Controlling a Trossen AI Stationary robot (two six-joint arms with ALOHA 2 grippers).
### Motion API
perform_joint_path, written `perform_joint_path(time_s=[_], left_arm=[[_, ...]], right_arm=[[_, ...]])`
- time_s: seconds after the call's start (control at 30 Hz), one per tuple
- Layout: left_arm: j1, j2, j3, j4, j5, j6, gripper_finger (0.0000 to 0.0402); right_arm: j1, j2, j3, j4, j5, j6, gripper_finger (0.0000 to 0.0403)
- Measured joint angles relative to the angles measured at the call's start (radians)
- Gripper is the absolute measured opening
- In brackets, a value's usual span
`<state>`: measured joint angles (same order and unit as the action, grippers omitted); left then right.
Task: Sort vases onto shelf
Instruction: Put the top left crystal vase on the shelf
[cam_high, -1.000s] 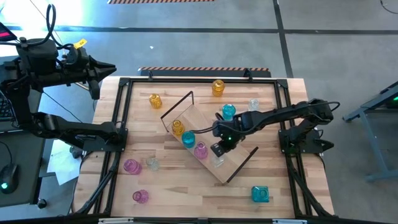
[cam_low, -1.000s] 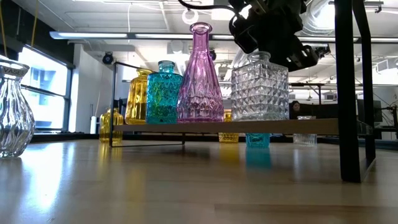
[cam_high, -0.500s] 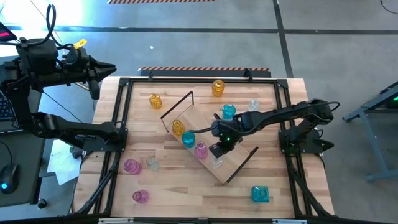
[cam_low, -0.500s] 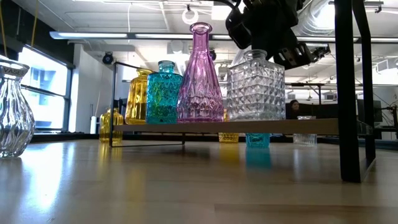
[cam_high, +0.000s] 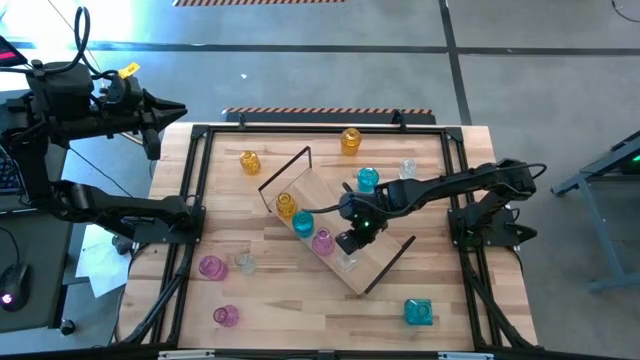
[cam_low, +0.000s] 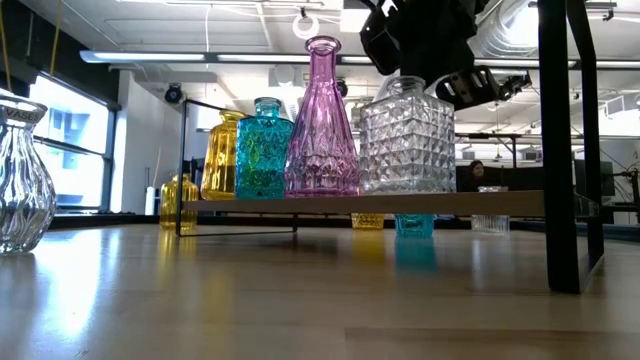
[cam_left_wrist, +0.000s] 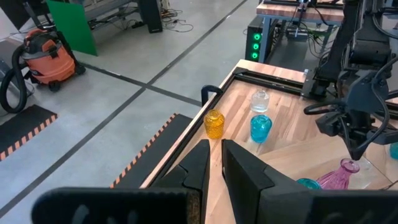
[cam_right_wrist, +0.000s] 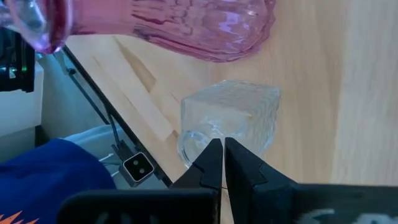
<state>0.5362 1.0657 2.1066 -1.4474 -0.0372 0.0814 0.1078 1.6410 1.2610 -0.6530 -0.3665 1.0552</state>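
The shelf (cam_high: 375, 262) lies slantwise mid-table. Four vases stand in a row on it: amber (cam_high: 286, 205), teal (cam_high: 303, 223), pink (cam_high: 322, 241) and a clear square cut-glass one (cam_high: 348, 262). My right gripper (cam_high: 350, 243) is directly above the clear vase (cam_low: 405, 135) and shut, pushing against it; that vase stands close beside the pink vase (cam_low: 322, 120). Other vases stand loose on the tabletop. My left gripper (cam_high: 183, 110) waits shut, off the table's far left corner. My right gripper holds nothing; its shut fingertips push against the clear vase near its neck. The fingers come from above, pointing down. The vase stands upright with its base on the shelf board (cam_low: 470, 203).
Loose on the table are two amber vases (cam_high: 249, 161) (cam_high: 350, 141), a teal one (cam_high: 367, 179) and a clear one (cam_high: 407, 167) far off, two pink ones (cam_high: 210, 267) (cam_high: 226, 315), a clear one (cam_high: 243, 264) and a teal square one (cam_high: 418, 312). The shelf's black end loops (cam_high: 285, 172) stand upright.
My right gripper has moved a little along the shelf toward the pink vase, staying shut. The clear square vase has slid with it, upright on the board, closing the gap to the pink vase.
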Motion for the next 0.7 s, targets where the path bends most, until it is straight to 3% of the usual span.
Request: perform_joint_path(time_s=[0.6, 0.7], left_arm=[[0.0, 0.0, 0.0, 0.0, 0.001, -0.001, 0.0037], [0.0, 0.0, 0.0, -0.001, 0.065, 0.01, 0.0037]], right_arm=[[0.024, 0.0, 0.0, 0.094, -0.025, -0.006, 0.0], [0.018, -0.017, 0.002, 0.165, -0.008, -0.016, 0.0]])
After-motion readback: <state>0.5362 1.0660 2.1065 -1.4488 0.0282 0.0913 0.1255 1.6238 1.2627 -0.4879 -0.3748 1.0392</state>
